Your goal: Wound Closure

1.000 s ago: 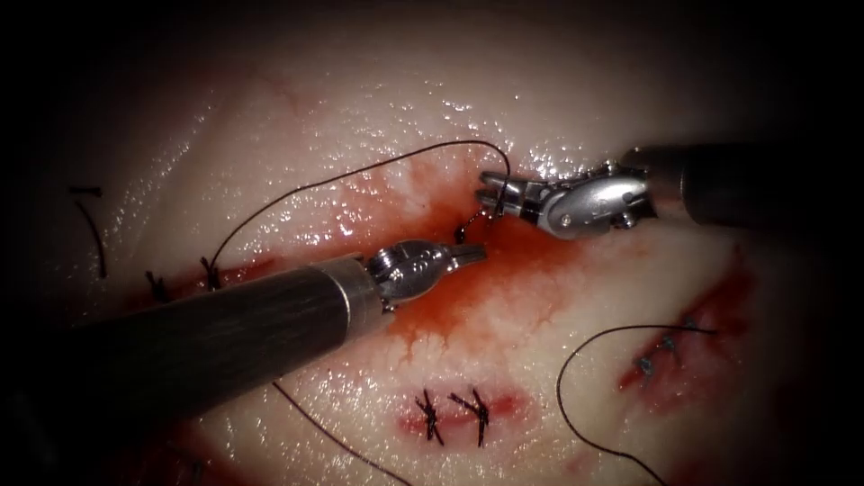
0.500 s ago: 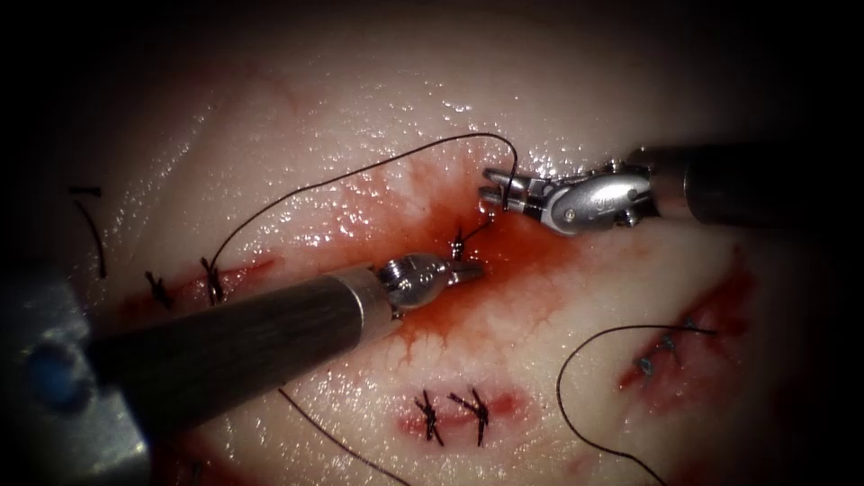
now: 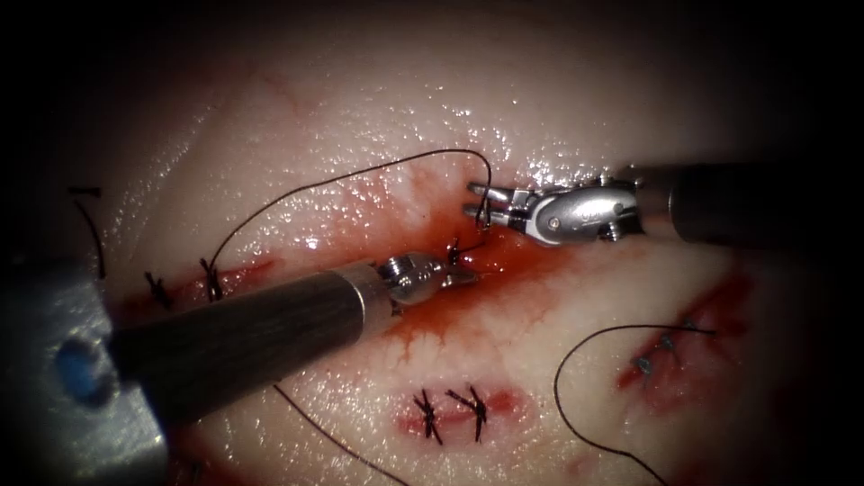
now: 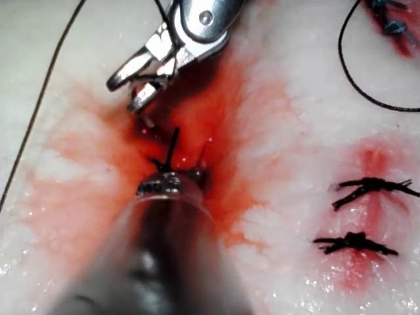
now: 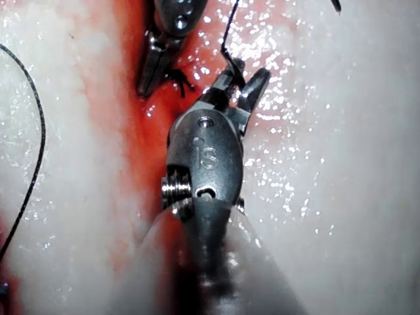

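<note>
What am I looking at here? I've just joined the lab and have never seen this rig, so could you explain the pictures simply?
This is a surgical practice robot with two thin arms, each ending in a small two-jawed tool. It is sewing up a cut in pork belly, the tissue. The wide picture comes from an endoscope above and in front; the other two come from cameras near each arm's wrist. The left tool, entering from the lower left, seems to have its jaws shut beside the knot in the dark thread at the cut, which lies under red fluid. The right tool has its jaws open with the thread running between them, so it grips nothing. Neither tool holds the needle. Finished stitches sit lower on the tissue.
</note>
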Controlling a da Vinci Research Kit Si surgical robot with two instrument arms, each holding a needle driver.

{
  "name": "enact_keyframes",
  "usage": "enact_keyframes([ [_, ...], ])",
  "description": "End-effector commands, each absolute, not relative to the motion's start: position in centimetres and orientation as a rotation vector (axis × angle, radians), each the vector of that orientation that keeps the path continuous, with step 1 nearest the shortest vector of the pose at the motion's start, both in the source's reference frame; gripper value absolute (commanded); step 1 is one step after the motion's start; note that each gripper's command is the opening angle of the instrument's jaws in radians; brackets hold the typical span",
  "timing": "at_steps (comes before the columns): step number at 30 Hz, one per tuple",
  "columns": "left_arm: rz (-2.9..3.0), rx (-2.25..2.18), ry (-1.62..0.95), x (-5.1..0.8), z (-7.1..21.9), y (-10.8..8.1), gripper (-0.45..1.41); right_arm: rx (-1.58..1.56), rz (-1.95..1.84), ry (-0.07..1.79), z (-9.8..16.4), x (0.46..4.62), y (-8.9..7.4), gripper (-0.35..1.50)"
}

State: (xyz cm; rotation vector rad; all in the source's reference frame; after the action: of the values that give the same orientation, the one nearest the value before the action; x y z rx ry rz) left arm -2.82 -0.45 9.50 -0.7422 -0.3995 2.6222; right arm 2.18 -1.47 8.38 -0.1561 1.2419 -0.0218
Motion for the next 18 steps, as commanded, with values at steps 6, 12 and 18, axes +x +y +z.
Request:
enact_keyframes([
  [6, 2.624, -0.739, -0.393, -2.83, 9.53, -0.44, -0.21, -0.086, 0.046, 1.217, 8.55, 2.19, -1.66, -0.35],
  [12, 2.623, -0.736, -0.39, -2.85, 9.53, -0.46, -0.2, -0.091, 0.153, 1.223, 8.58, 2.07, -1.53, -0.35],
  [18, 2.622, -0.735, -0.39, -2.86, 9.53, -0.46, -0.2, -0.031, 0.234, 1.22, 8.69, 2.08, -1.58, -0.35],
])
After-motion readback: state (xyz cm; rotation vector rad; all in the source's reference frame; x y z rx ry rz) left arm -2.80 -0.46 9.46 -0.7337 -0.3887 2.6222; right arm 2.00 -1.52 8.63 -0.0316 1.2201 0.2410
